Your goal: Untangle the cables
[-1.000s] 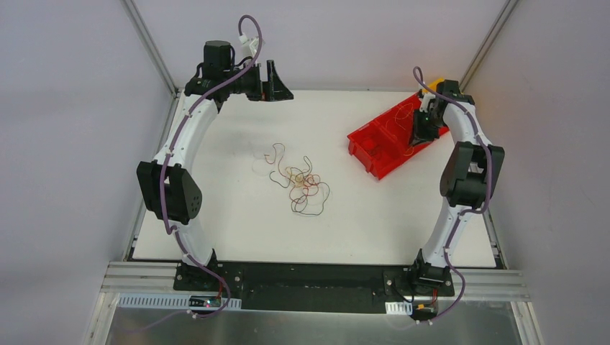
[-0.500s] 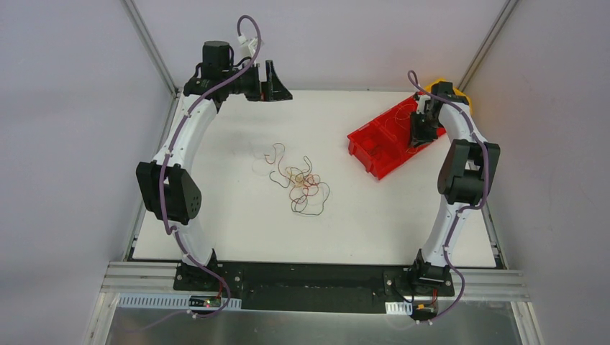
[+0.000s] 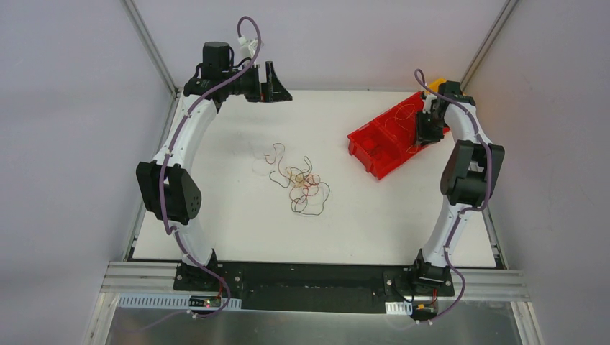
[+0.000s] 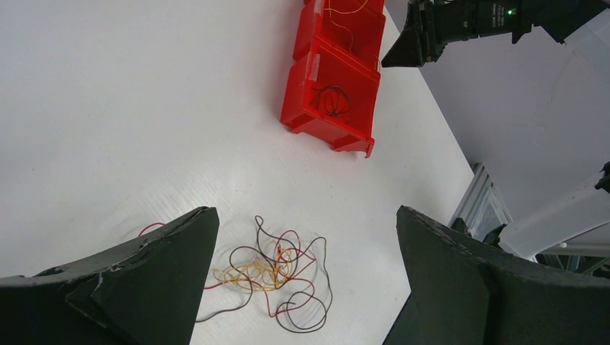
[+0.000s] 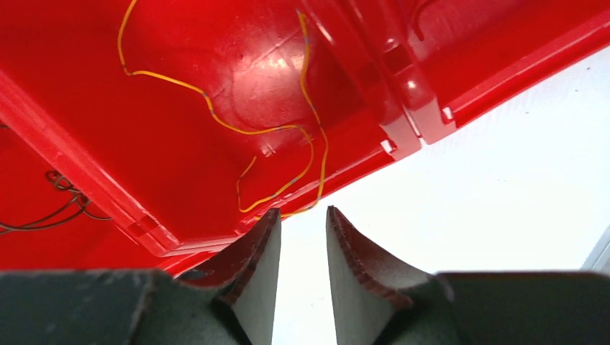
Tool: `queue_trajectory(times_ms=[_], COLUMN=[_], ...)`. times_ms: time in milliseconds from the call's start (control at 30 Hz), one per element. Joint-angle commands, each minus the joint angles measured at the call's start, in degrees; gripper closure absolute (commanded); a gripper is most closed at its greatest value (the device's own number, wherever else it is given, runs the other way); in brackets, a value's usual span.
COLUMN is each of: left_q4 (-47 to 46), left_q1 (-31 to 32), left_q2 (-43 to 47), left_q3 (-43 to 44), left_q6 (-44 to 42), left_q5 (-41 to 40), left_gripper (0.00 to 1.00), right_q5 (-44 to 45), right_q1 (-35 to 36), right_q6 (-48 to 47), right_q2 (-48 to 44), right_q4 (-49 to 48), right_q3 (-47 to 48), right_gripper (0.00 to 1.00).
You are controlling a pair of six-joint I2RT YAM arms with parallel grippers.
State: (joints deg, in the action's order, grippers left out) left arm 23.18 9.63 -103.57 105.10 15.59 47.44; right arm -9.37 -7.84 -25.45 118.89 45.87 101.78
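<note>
Red bin (image 4: 327, 131) holds yellow cable (image 5: 244, 132); right gripper (image 5: 302, 212) slightly parted, empty; left gripper (image 4: 306, 212) wide open.

No words, numbers or signs can be read anywhere; any tiny print looks too blurry.

Right gripper (image 5: 302, 233) jaws narrowly apart above red bin (image 5: 424, 108) rim; yellow-orange cable (image 5: 248, 131) looped inside compartment just beyond
</note>
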Motion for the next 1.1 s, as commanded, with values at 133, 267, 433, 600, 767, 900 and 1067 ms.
queue_trajectory(times_ms=[133,267,433,600,767,900,1067], left_q4=[-0.53,-0.42,-0.20,0.04,0.27,0.23,0.29], left_q1=[-0.73,-0.83,-0.81,-0.84,-0.83,-0.84,-0.84], left_q2=[1.77,1.70,1.54,1.42,1.31,0.56,-0.05], left_q3=[0.81,0.86,0.95,1.21,1.25,1.67,2.20], left_q6=[-0.83,-0.83,-0.92,-0.83,-0.63,0.10,0.40], left_q5=[0.65,0.58,0.33,0.05,-0.15,-0.14,-0.35], left_gripper=[0.01,0.01,0.01,0.01,0.01,0.01,0.01], right_q5=[0.91,0.61,-0.16,-1.35,-3.20,-4.27,-4.30], right_q1=[-0.73,-0.69,-0.45,-0.12,0.08,0.40,1.77], right_q6=[-0.46,0.52,1.30,1.84,2.76,4.84,4.93], right_q2=[0.50,2.30,3.99,4.31,2.01,1.01,3.31], right_q4=[-0.40,-0.87,-1.04,-0.98,-1.05,-4.37,-7.64], right_q3=[2.44,3.48,4.29,4.47,4.78,4.93,6.62], right_gripper=[0.68,0.68,0.69,0.86,1.00,1.00,1.00])
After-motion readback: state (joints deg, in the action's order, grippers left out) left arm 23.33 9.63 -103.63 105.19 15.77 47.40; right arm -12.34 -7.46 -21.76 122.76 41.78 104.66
